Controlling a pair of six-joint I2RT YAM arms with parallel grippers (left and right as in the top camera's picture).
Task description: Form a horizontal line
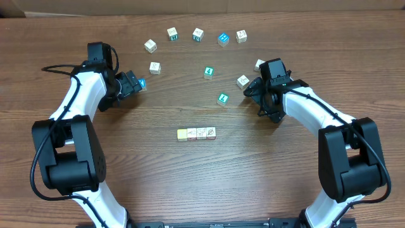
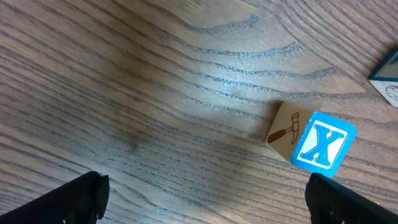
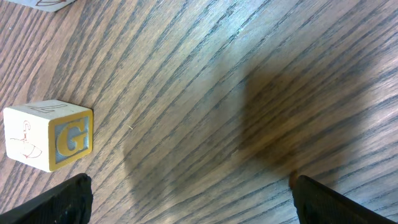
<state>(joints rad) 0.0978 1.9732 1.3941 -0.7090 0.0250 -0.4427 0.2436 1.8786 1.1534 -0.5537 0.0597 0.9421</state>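
Observation:
The horizontal line (image 1: 197, 133) is a short row of four small cubes at the table's middle: one pale yellow at its left end, three whitish with reddish marks. My left gripper (image 1: 131, 84) is open and empty at the left, well away from the row. A cube with a blue X face (image 2: 311, 140) lies just beyond its right finger. My right gripper (image 1: 258, 95) is open and empty at the right. A cube with a yellow-framed G (image 3: 50, 134) lies by its left finger; it also shows in the overhead view (image 1: 243, 80).
Loose cubes form an arc at the back: whitish ones (image 1: 150, 45), (image 1: 155, 67), (image 1: 241, 36), and teal-faced ones (image 1: 223, 38), (image 1: 208, 72), (image 1: 223, 98). Another cube (image 1: 259, 64) sits beside the right arm.

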